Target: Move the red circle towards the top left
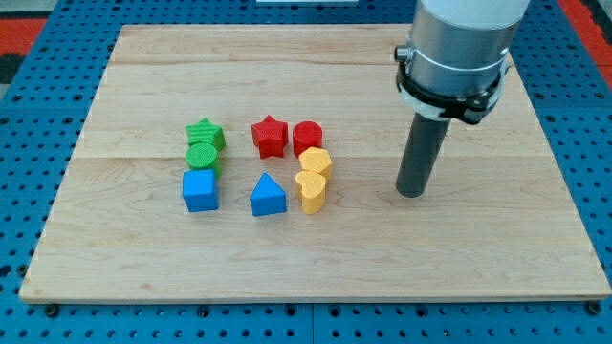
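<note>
My tip well right of yellow heart, below-right of red circle.

We see: red circle, red star | green star, green circle | blue cube, blue triangle | yellow hexagon, yellow heart | pale wood-grain board | dark rod

Desk: pale wood planks, visible grain, smooth with a faint satin sheen. Blue surround: perforated, looks like matt plastic or painted metal. Red circle, green circle, yellow heart: matt plastic, ridged printed-looking texture. Rod: dark, matt; grey collar above it smooth, slightly glossy.
</note>
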Robot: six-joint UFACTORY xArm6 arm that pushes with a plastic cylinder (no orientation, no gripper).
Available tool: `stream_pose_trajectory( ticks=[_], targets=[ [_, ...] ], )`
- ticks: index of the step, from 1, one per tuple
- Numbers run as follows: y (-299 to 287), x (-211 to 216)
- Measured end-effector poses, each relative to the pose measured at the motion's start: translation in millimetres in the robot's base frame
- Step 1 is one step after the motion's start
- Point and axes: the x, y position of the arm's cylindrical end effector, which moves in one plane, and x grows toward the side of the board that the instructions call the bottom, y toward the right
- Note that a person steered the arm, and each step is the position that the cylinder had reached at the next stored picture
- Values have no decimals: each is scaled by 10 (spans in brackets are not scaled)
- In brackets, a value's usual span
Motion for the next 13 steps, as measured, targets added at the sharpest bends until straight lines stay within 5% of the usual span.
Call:
stream_pose_trajectory(
  ticks=[1, 3, 5, 9, 13],
  targets=[
    [-485, 1],
    [-984, -785],
    [-1058, -658],
    [-2641, -2792],
    [-2941, -2686]
  ],
)
